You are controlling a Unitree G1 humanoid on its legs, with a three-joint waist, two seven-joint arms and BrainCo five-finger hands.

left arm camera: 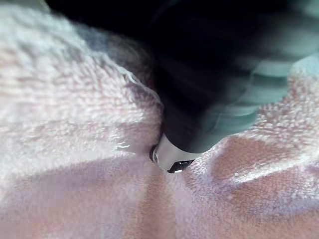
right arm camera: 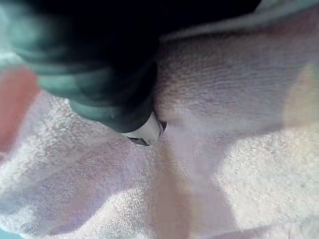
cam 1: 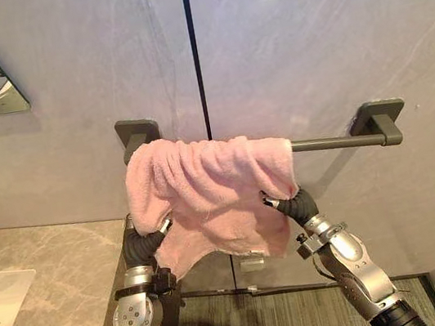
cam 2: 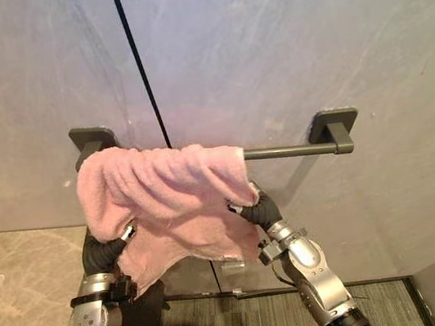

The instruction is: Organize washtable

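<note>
A: Locating the pink towel first?

B: Finding it draped over the left end of the dark rail on the grey wall, bunching in folds and hanging unevenly, leaving the right stretch of the bar bare.

A: Doing this step well, then?

B: Judging it as straightening: easing the cloth sideways along the bar toward the bare part, levelling the lower hem and smoothing the bunched folds. Avoiding any downward tug, too, for fear of dragging it off the rail.

A: Reading the left hand?

B: Seeing it reaching up from below, just beside the bench edge, tucking under the towel's lower left corner. Showing its dark ribbed cover but burying the rest in the cloth, with the fingers clamped on it.

A: And the right hand?

B: Seeing it angling up and inward from the lower right, pushing under the towel's right edge just below the rail. Clamping its fingers on the cloth likewise.
</note>
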